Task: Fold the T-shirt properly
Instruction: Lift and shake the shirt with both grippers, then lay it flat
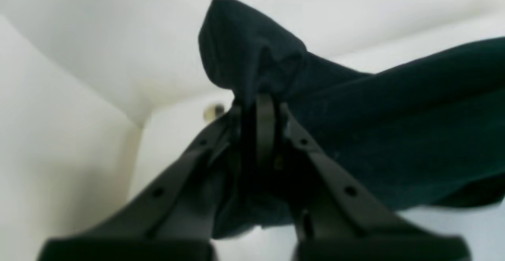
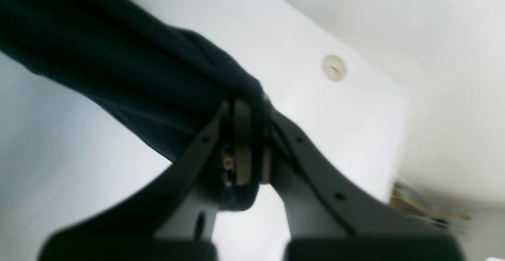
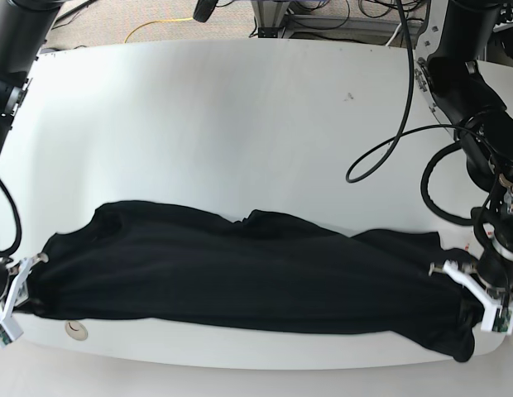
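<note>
Both grippers, left [image 3: 476, 302] and right [image 3: 21, 285], pinch opposite ends of the T-shirt [image 3: 240, 269]; keep it taut and level across the table [image 3: 240, 124].

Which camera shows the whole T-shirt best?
The base view: the T-shirt shows whole, stretched across the table. Each wrist view shows only a bunched end, pinched in the left gripper or right gripper.

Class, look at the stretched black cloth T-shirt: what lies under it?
Under the black cloth T-shirt lies the white table, bare around it, with a small round cap beside the near hem. Whatever sits beneath the cloth is covered. Both ends are clamped by the left gripper and right gripper.
</note>
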`<action>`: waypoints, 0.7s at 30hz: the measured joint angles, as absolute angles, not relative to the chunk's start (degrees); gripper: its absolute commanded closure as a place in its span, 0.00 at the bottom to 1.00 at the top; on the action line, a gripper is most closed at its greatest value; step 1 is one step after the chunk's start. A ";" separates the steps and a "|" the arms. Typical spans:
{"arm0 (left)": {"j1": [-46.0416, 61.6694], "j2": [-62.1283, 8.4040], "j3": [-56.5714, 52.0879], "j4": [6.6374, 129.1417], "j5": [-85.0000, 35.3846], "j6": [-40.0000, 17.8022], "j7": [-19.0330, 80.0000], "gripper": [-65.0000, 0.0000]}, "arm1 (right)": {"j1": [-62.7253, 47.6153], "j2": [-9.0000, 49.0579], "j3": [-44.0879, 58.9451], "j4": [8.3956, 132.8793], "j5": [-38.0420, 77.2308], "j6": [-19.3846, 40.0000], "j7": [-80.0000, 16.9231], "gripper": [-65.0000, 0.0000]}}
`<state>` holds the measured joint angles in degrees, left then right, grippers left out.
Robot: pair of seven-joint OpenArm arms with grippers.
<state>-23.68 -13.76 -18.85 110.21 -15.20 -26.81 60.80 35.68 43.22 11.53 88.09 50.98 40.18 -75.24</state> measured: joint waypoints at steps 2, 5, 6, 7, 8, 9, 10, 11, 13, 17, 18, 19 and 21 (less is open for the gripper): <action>-19.38 -13.23 -20.58 111.00 -15.64 -26.74 61.19 1.00 | 29.17 42.39 15.42 90.41 51.99 40.42 -74.28 1.00; -12.38 -12.69 -24.82 112.42 -20.32 -26.89 61.21 1.00 | 19.51 41.19 21.87 93.84 51.42 40.27 -75.75 1.00; -10.85 -12.60 -25.56 112.62 -22.00 -27.27 61.21 1.00 | 17.37 40.51 23.05 94.50 51.16 40.18 -75.83 1.00; -9.87 -12.56 -26.04 112.57 -22.41 -27.09 61.28 1.00 | 15.90 39.77 23.73 94.74 51.16 40.16 -75.83 1.00; -8.34 -12.34 -26.20 112.55 -22.57 -27.14 61.41 1.00 | 14.46 38.83 23.64 94.96 50.39 40.12 -75.92 1.00; -6.85 -12.43 -26.85 112.60 -23.24 -26.92 60.95 1.00 | 13.28 38.20 23.59 95.15 50.19 40.05 -75.79 1.00; -4.54 -12.51 -27.62 112.79 -24.14 -26.94 60.12 1.00 | 11.81 37.54 23.75 95.81 50.48 40.05 -75.50 1.00; -2.35 -12.78 -28.75 113.08 -24.53 -26.87 59.94 1.00 | 9.39 36.95 24.38 96.97 51.16 40.07 -75.11 1.00; 3.66 -12.84 -32.10 113.03 -25.91 -26.83 61.12 1.00 | 2.81 35.42 28.77 100.12 52.58 40.40 -74.63 1.00; 7.03 -12.29 -34.44 112.53 -27.94 -27.03 62.00 1.00 | -4.27 32.42 31.92 102.13 51.07 40.29 -76.25 1.00; 7.77 -12.32 -34.39 112.64 -28.18 -27.05 60.51 1.00 | -5.02 31.73 31.51 102.43 50.33 40.29 -76.18 1.00; 8.60 -12.47 -34.39 112.75 -28.32 -26.94 60.12 1.00 | -6.07 31.20 31.35 102.52 50.57 40.05 -75.64 1.00; 11.60 -12.93 -34.76 112.97 -28.18 -27.03 60.05 1.00 | -8.69 30.22 32.08 103.22 51.72 40.16 -74.19 1.00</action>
<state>11.60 -12.93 -34.76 112.97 -28.18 -27.03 60.05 -8.69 30.22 32.08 103.22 51.72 40.16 -74.19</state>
